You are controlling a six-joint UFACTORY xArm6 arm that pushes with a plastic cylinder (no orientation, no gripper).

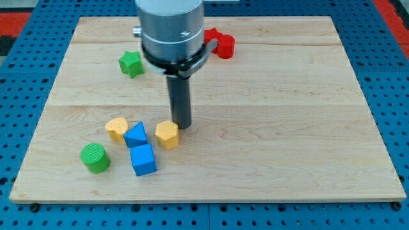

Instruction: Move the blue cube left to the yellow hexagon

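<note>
The blue cube (143,160) lies near the view's bottom left, just below a blue triangular block (135,135). The yellow hexagon (167,134) sits to the right of the blue triangular block and up-right of the cube. My tip (183,128) rests on the board right against the hexagon's upper right side. The cube is apart from the tip, down-left of it.
A yellow heart-like block (116,128) lies left of the blue triangular block. A green cylinder (95,158) stands at the bottom left. A green star (130,64) lies at the upper left. Red blocks (220,44) sit at the top, partly hidden by the arm.
</note>
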